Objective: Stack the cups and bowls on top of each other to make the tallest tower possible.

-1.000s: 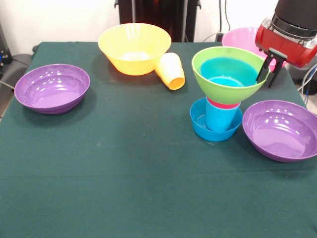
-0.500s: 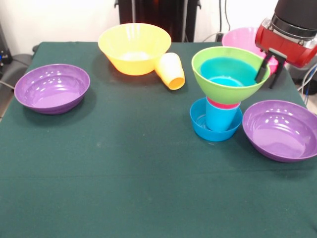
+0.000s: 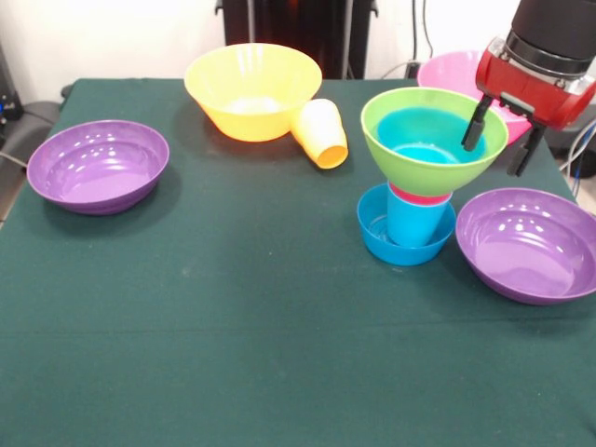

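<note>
The tower stands right of centre: a small blue bowl (image 3: 376,235) on the cloth, a blue cup (image 3: 414,223) upright in it, the rim of a red cup (image 3: 419,196) above that, then the lime green bowl (image 3: 410,154) with another small blue bowl (image 3: 419,135) nested inside. My gripper (image 3: 498,140) is open and straddles the green bowl's right rim, one finger inside the bowl and one outside. A yellow-orange cup (image 3: 319,133) lies on its side against the large orange-yellow bowl (image 3: 253,88).
One wide purple bowl (image 3: 98,166) sits at the left and a second purple bowl (image 3: 531,244) sits right of the tower. A pink bowl (image 3: 447,73) stands behind the tower. The green cloth (image 3: 233,326) covers the table.
The gripper has shifted slightly left and its fingers have spread apart; one finger now reaches inside the green bowl. The bowls and cups have not moved.
</note>
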You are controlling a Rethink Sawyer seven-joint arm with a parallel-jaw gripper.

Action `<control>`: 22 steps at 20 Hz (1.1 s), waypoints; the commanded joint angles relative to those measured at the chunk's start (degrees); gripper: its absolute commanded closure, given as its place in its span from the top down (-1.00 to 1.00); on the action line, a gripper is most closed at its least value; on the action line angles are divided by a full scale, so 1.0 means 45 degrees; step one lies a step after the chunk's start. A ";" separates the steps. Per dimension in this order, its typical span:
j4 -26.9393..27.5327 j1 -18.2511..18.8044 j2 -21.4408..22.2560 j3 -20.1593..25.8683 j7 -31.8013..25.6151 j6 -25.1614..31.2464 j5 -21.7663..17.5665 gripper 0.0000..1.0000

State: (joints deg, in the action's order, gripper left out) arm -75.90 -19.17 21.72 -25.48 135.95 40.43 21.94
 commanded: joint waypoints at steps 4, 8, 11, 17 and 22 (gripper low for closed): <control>-0.0883 -0.0193 -0.0527 0.0898 0.2254 -0.0583 -0.0129 1.00; -0.0757 -0.0171 -0.0524 0.0788 0.2062 -0.0574 -0.0301 1.00; -0.0704 -0.0080 -0.0403 0.0856 0.1874 -0.0393 -0.0317 1.00; -0.0796 0.0161 -0.0191 0.1013 0.1524 -0.0125 -0.0321 1.00; -0.0375 0.0427 0.0131 0.0975 0.1281 0.0704 -0.0308 1.00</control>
State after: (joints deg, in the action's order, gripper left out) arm -75.90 -18.72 22.05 -25.48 135.95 40.43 21.90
